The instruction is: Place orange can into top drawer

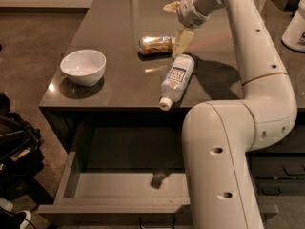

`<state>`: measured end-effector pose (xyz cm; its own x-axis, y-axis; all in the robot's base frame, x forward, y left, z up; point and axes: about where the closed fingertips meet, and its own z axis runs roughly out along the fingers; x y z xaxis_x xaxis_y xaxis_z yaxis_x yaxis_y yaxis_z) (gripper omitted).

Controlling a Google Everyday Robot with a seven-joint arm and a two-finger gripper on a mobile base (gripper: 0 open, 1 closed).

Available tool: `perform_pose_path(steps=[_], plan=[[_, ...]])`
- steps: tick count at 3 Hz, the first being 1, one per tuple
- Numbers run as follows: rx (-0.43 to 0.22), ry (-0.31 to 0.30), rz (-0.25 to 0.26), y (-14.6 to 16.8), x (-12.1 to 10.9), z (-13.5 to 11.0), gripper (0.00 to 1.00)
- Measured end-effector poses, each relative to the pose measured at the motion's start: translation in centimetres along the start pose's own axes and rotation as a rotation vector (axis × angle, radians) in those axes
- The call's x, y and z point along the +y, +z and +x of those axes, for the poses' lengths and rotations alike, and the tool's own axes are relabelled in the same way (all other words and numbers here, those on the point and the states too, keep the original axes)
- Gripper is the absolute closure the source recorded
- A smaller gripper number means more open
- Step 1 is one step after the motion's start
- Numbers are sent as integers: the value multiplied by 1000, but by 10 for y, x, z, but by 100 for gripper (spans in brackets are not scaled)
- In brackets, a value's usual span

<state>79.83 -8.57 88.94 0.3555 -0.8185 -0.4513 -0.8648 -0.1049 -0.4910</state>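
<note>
The orange can [156, 44] lies on its side on the dark tabletop [119, 13], near the middle. My gripper [177, 24] hangs from the white arm [248, 56] just right of the can and slightly above it. It is open and empty, with one cream finger [183, 40] pointing down beside the can's right end and the other finger [171, 6] higher up. The top drawer [114, 206] is pulled open below the table's front edge, and its grey interior holds nothing.
A clear water bottle [176, 78] lies on its side just in front of the can, cap toward the table edge. A white bowl [83, 67] stands at the table's left. Dark bags [14, 147] sit on the floor at left. A white object [295, 27] stands at far right.
</note>
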Motion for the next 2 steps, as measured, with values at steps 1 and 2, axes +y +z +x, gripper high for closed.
perform_pose_path(steps=[1, 2], plan=[[-33, 14, 29, 22, -7, 7, 0], [-68, 43, 20, 38, -5, 4, 0]])
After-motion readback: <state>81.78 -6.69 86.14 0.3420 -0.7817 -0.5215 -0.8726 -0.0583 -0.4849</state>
